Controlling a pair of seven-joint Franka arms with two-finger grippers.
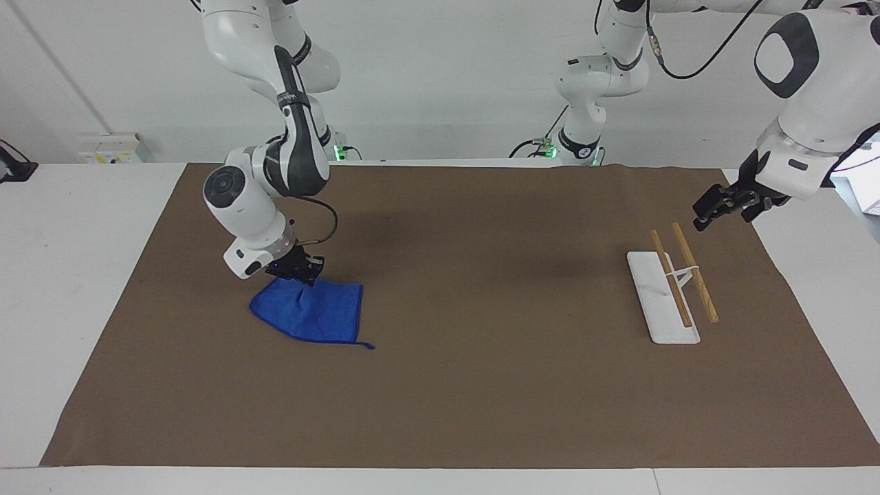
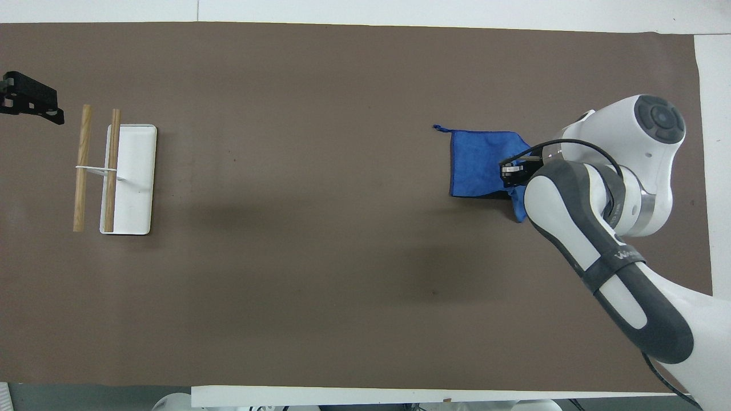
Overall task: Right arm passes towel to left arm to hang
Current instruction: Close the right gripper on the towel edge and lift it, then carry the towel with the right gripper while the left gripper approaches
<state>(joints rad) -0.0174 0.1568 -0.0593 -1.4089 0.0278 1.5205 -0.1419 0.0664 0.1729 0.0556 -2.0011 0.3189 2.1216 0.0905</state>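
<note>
Starting at the right arm's end of the table, you can read part of a word, "WANN", on the dark band along the right arm (image 2: 605, 257), the rest of it unclear. Below it, your right gripper (image 1: 300, 269) has its fingers pinched closed on one edge of the towel (image 1: 313, 313), a soft bright blue cloth that hangs bunched at the grip, with its lower edge and the small loop at its corner (image 1: 367, 346) resting on the mat (image 1: 481, 385). That mat is a plain brown sheet, matte and smooth, covering most of the white table (image 1: 82, 275); a bare pale wall stands at the robots' end, with a white socket box (image 1: 110, 148) on it. Toward the left arm's end of the table you see the rack (image 1: 663, 295), a flat white rectangular base carrying two slim round wooden rods on a thin white bracket, well apart from the towel. Your left gripper (image 1: 715, 207) hangs over the mat just beside the rack, at the rods' ends nearer the robots; it holds nothing, and its fingers are parted, though you cannot tell how far.
</note>
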